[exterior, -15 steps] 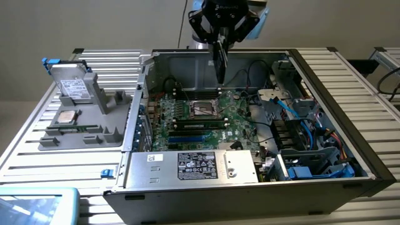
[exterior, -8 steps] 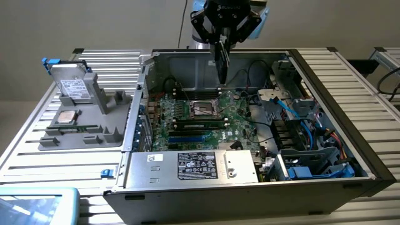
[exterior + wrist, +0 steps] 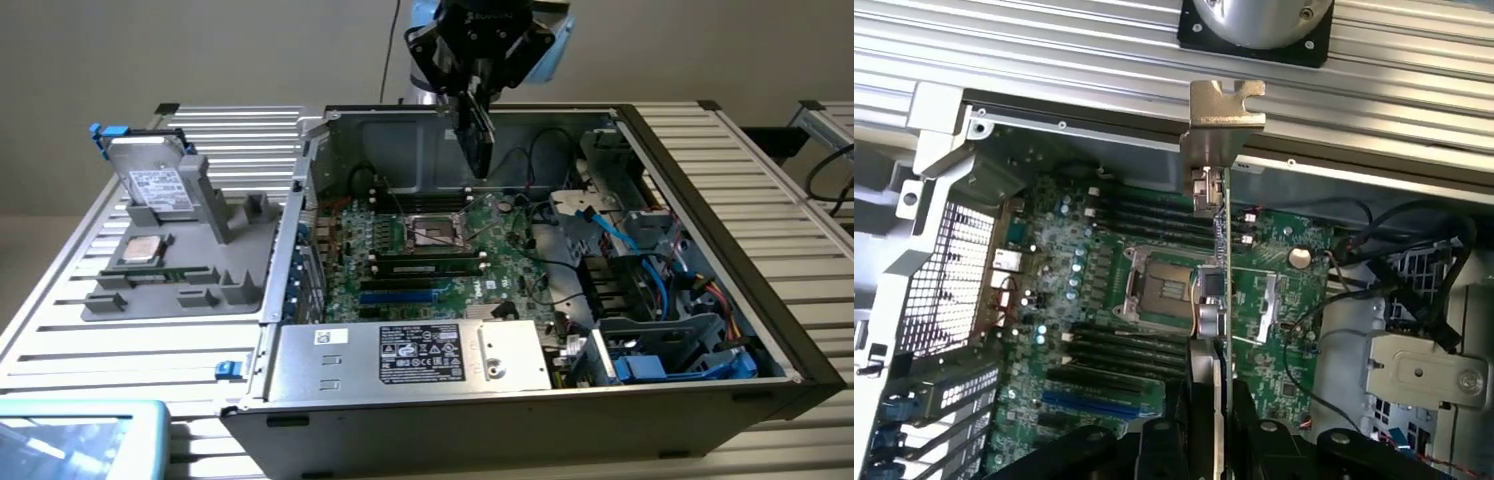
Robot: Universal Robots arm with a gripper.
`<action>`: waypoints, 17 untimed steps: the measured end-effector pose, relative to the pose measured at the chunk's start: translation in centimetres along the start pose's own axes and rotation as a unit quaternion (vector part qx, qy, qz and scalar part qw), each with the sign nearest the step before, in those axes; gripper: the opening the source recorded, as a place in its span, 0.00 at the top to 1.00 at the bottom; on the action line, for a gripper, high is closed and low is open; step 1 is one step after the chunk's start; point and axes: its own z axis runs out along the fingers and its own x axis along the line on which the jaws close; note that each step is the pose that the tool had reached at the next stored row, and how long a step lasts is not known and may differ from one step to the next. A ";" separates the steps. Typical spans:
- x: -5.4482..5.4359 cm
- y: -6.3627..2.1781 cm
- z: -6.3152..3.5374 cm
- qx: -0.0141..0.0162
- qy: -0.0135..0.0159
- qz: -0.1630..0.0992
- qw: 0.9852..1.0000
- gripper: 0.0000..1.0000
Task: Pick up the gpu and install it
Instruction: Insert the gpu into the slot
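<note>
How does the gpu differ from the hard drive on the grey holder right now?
The gpu hangs clamped in the gripper above the motherboard; the hard drive leans in the grey holder outside the case. The gpu looks dark and thin, edge-on; the hard drive shows a silver face with a white label. Neither is installed.

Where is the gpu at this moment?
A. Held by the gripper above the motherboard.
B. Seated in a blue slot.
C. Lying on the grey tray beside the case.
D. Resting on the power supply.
A: the gpu hangs edge-on in the gripper, above the motherboard inside the open case, and sits in no slot.
</note>
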 end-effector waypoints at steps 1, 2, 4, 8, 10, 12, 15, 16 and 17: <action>0.0 0.00 0.00 0.000 0.001 -0.009 1.000 0.72; 0.0 0.00 0.00 0.000 0.002 -0.018 1.000 0.72; 0.0 0.00 0.00 0.000 0.004 -0.037 0.999 0.72; 0.0 0.00 0.00 -0.001 0.008 -0.072 0.997 0.72; 0.0 0.00 0.01 -0.001 0.010 -0.088 0.996 0.72; 0.0 0.00 0.00 -0.001 0.012 -0.107 0.994 0.72; 0.0 0.00 0.01 -0.001 0.015 -0.133 0.991 0.72; 0.0 0.00 0.01 -0.002 0.016 -0.142 0.990 0.72; 0.0 0.00 0.02 -0.002 0.017 -0.152 0.988 0.72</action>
